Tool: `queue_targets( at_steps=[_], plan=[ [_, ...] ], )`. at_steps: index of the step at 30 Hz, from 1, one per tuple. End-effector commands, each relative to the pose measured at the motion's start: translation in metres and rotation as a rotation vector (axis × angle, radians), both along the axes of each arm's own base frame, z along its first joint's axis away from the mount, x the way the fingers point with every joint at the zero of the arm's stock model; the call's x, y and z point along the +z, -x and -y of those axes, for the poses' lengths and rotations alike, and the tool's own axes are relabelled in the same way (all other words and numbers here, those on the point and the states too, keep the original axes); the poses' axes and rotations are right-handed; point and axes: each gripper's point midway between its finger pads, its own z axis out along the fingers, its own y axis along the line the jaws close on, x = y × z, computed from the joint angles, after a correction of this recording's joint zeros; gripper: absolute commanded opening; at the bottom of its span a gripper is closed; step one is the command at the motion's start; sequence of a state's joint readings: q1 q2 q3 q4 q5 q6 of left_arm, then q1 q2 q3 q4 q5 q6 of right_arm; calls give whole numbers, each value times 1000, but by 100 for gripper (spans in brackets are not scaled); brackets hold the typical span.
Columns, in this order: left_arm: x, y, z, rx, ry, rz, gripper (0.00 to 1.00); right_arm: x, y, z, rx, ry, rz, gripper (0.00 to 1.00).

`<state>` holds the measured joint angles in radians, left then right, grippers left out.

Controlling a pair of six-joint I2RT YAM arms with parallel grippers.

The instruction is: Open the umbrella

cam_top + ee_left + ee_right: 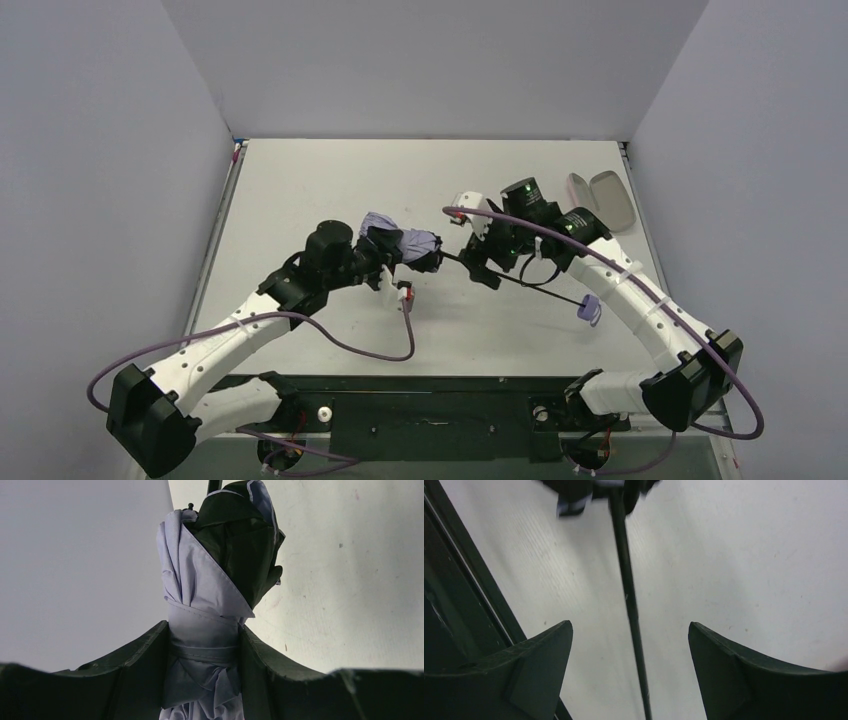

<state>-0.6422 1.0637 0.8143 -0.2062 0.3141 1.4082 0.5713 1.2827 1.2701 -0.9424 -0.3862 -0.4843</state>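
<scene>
Umbrella (402, 245) not open yet: canopy bunched and strapped above the worktop (330, 180), clamped in the left tool (202, 655), shaft pulled out, right tool (630, 645) gaping around the shaft without touching it; spreading remains.

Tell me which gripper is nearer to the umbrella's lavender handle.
Right. The right gripper stands open around the black shaft, partway along toward the lavender handle. The left gripper is shut on the bundled canopy, at the far end.
</scene>
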Motion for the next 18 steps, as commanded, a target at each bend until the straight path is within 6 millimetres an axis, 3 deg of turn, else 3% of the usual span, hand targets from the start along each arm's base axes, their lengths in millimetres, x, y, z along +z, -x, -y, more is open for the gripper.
queue_targets(
  at_steps=[1, 6, 10, 15, 17, 18],
  plan=[
    [63, -2, 24, -27, 138, 149, 0, 44, -24, -57, -36, -249, 11, 82],
    [69, 7, 38, -62, 147, 168, 0, 57, -27, -89, 41, -327, 21, 85],
    [76, 10, 47, -79, 157, 193, 0, 42, -19, -106, 90, -313, -30, 85],
    [86, 9, 49, -72, 179, 218, 0, 18, -19, -109, 97, -264, -76, 86],
    [91, 11, 49, -71, 197, 218, 0, 10, -22, -107, 91, -241, -79, 80],
    [92, 12, 48, -69, 206, 209, 0, 7, -23, -107, 88, -231, -81, 67]
  ],
)
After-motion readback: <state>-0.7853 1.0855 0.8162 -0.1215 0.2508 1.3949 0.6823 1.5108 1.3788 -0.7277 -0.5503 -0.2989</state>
